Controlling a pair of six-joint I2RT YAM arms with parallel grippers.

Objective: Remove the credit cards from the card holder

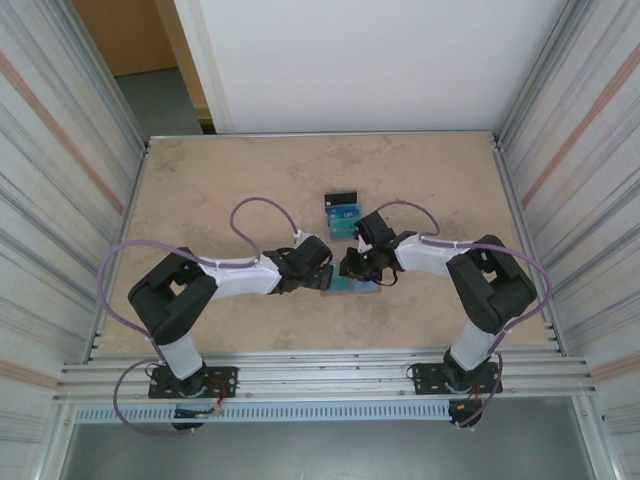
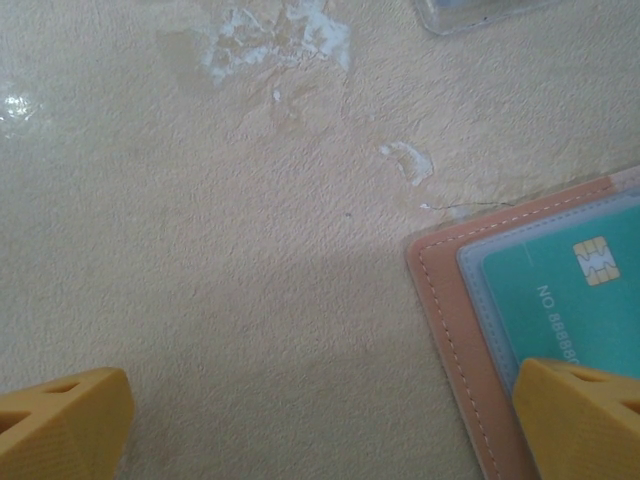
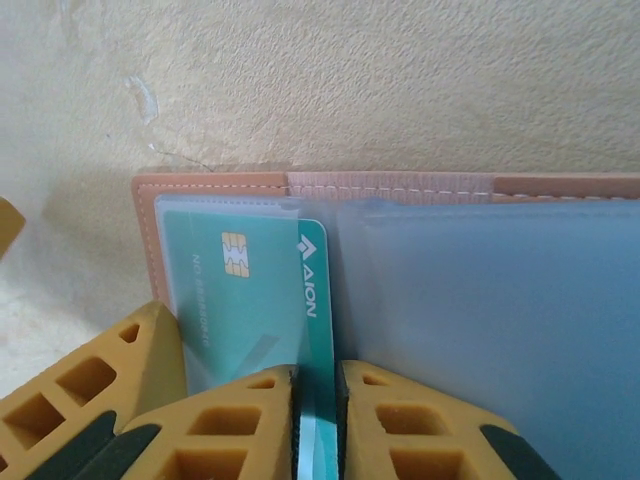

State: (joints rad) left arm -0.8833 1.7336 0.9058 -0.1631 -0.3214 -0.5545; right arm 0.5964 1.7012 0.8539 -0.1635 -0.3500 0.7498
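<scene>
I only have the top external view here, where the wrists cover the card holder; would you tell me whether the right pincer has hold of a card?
Observer: Not yet. In the right wrist view the right pincer is still part open over the edge of the teal card.
Operator: Thank you. Is that card out of the holder?
Observer: No. Most of it lies under a translucent pocket of the card holder; a strip with the logo sticks out.
Operator: And what about the left pincer?
Observer: The left pincer is wide open, with one finger over the holder's corner and the other over the bare table.
</scene>
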